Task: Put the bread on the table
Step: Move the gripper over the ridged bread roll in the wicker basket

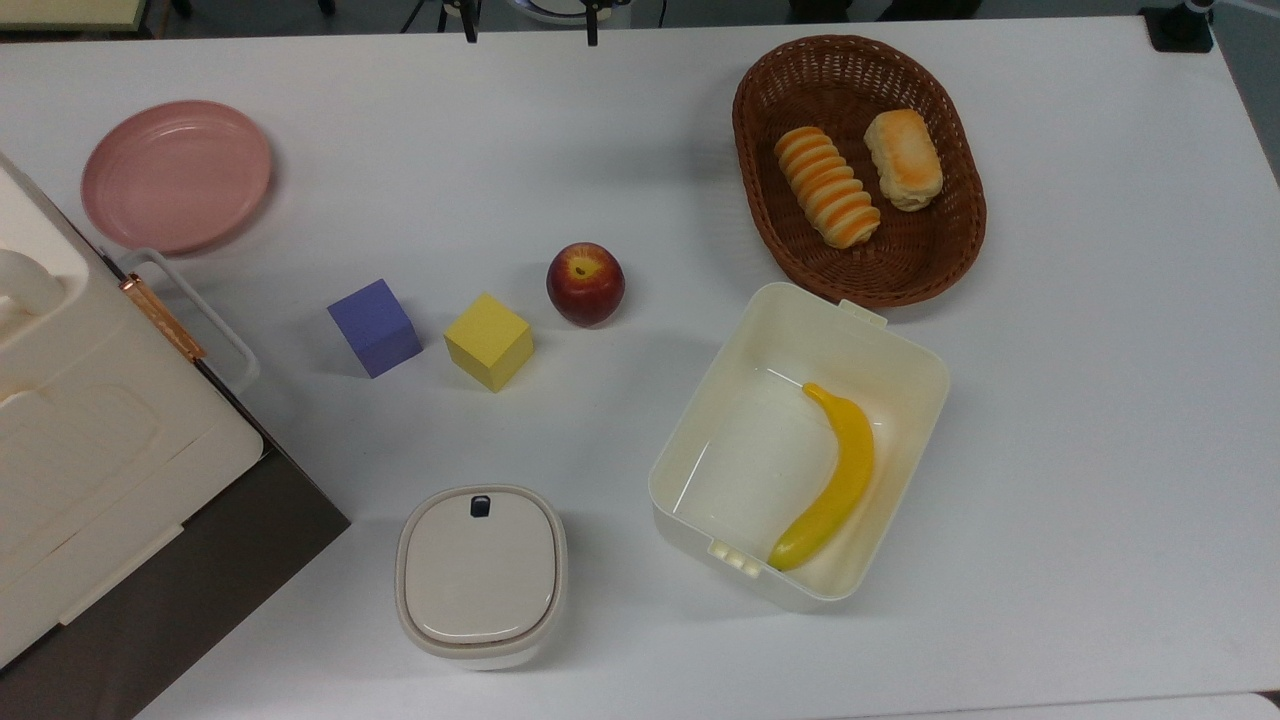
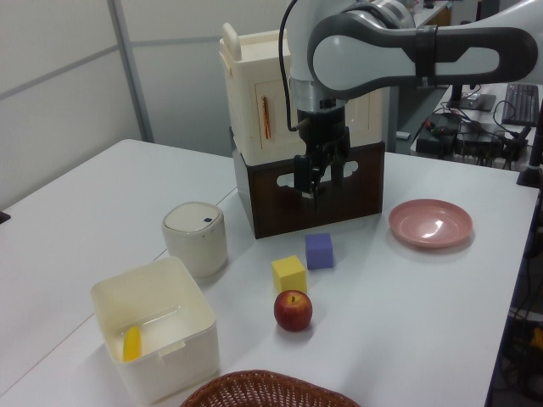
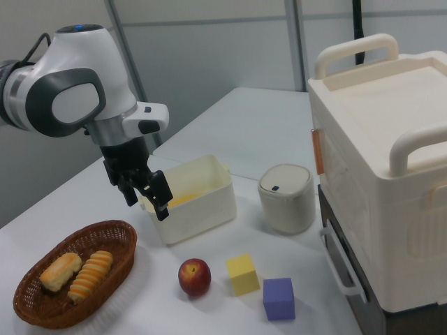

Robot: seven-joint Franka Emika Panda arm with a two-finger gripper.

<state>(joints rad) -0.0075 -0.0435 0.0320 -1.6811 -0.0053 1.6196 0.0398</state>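
The bread (image 1: 827,186), a ridged loaf with orange and cream stripes, lies in the brown wicker basket (image 1: 860,275) beside a smooth golden bun (image 1: 903,158). The right view has the bread (image 3: 89,276) in the basket (image 3: 42,314) at lower left. My gripper (image 3: 149,208) hangs open and empty above the white table (image 1: 1100,400), up and to the right of the basket in the right view, in front of the white box. In the left view the gripper (image 2: 321,185) hovers above the cubes, far from the basket rim (image 2: 271,380).
On the table stand a red apple (image 1: 586,283), a yellow cube (image 1: 488,341), a purple cube (image 1: 374,327), an open white box (image 1: 905,340) holding a banana (image 1: 835,480), a lidded canister (image 1: 481,572) and a pink plate (image 1: 176,175). A large cream case (image 1: 90,440) sits at the top view's left.
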